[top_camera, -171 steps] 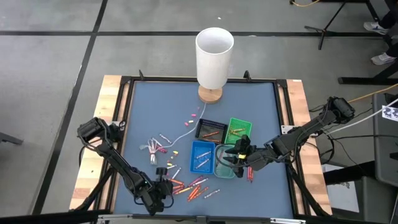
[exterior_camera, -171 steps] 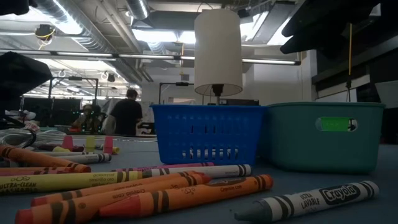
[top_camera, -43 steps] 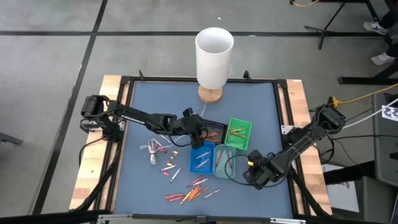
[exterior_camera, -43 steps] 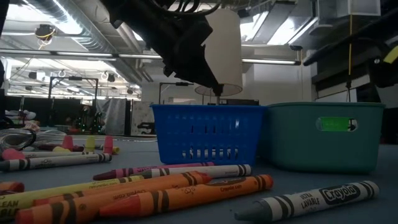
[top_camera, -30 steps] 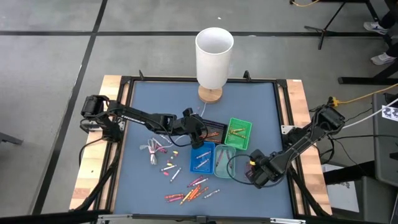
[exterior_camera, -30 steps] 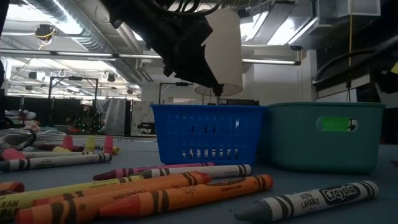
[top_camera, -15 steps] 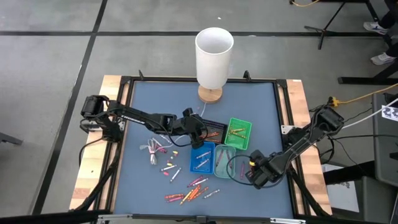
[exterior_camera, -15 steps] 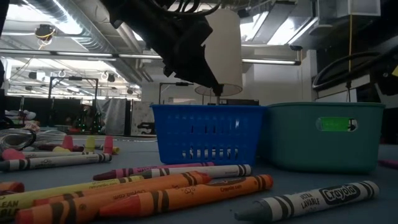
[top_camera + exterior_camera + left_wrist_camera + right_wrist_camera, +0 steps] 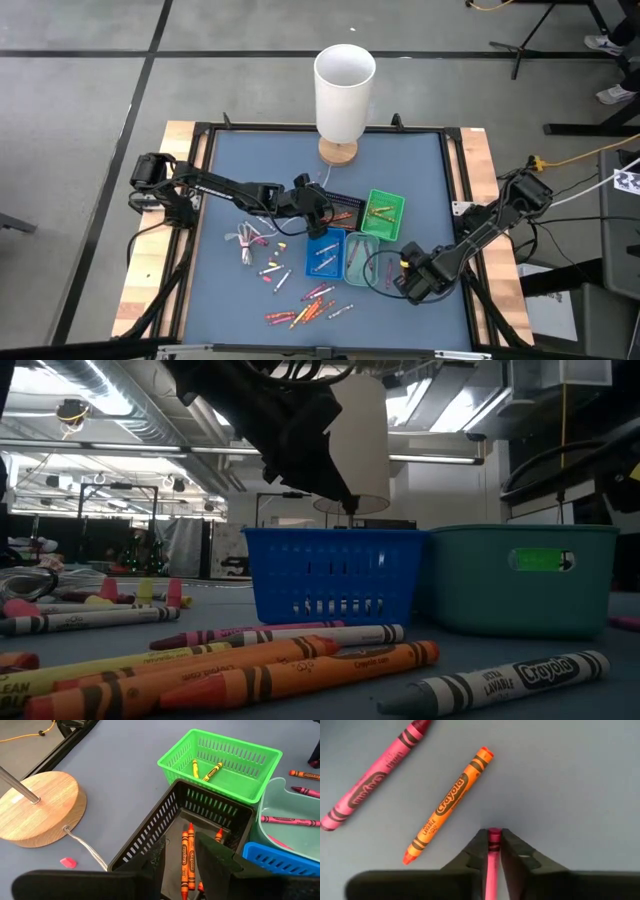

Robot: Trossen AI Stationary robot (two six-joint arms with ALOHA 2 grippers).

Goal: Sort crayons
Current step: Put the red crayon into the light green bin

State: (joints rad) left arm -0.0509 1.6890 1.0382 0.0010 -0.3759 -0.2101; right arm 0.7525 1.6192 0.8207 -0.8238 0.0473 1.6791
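Crayons lie scattered on the blue mat, with a cluster [image 9: 305, 305] near the front edge. My right gripper [image 9: 408, 283] points down at the mat just right of the teal tray [image 9: 362, 262] and is shut on a pink crayon [image 9: 493, 836]. An orange crayon [image 9: 447, 807] and a dark pink crayon [image 9: 372, 777] lie flat next to it. My left gripper [image 9: 186, 855] hangs open above the black tray [image 9: 150, 832]. Orange crayons [image 9: 186, 865] lie on that tray's floor below the gap. The green tray [image 9: 220, 760] holds two yellow crayons. My right gripper pinches the pink crayon between its two fingers [image 9: 479, 847], close to one end [image 9: 493, 833], which sticks out just past the fingertips. The fingers come from above, pointing down, one on each long side. The rest of the crayon shows between the fingers.
A white lamp [image 9: 345, 90] on a wooden foot [image 9: 35, 807] stands at the far middle, and its white cord [image 9: 290, 215] trails across the mat. The blue tray [image 9: 324, 252] sits left of the teal one. Several crayons [image 9: 250, 660] lie close to the low camera.
In the low view, a pink crayon tip has come into sight on the mat at the right edge. Both arms have moved.
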